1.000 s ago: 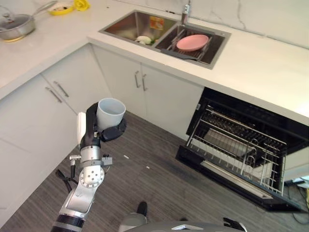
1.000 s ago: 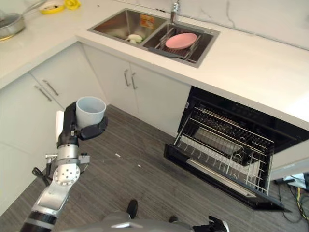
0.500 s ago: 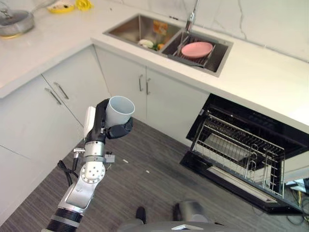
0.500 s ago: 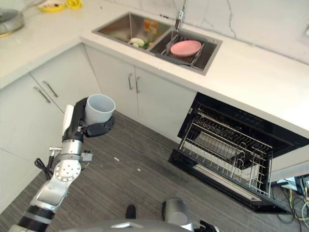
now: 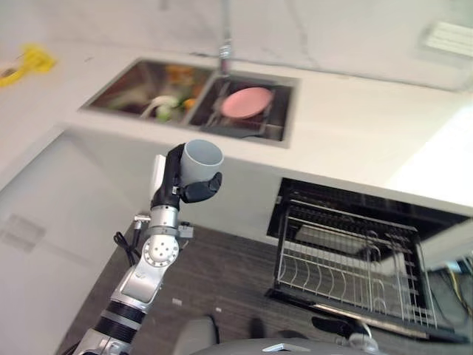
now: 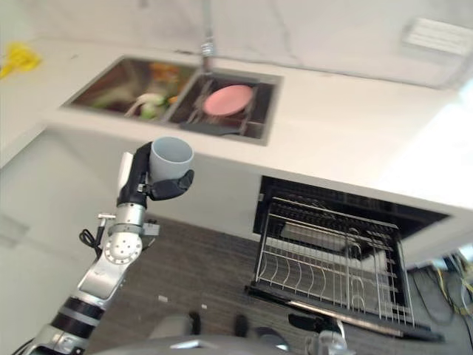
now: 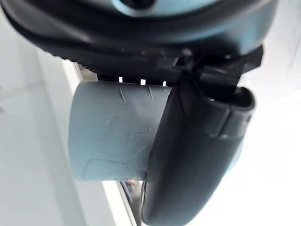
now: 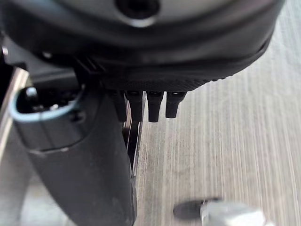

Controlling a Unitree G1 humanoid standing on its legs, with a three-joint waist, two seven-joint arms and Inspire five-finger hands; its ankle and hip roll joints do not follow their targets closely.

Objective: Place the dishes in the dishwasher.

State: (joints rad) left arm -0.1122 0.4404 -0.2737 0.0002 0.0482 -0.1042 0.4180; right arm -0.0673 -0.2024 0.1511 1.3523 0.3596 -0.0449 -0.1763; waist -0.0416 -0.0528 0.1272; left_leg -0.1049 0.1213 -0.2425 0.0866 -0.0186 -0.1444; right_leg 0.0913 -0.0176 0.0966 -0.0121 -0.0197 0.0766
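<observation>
The left hand (image 5: 179,185) grips a grey cup (image 5: 201,158) at centre frame; the dishwasher rack (image 5: 347,259), lower right, looks empty, and a pink plate (image 5: 244,101) waits in the sink (image 5: 133,92). The right hand (image 8: 80,155) hangs relaxed, empty.

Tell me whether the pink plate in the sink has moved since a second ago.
No. The pink plate lies in the right sink basin by the faucet, as before. Its shift in the picture comes from the camera moving.
</observation>
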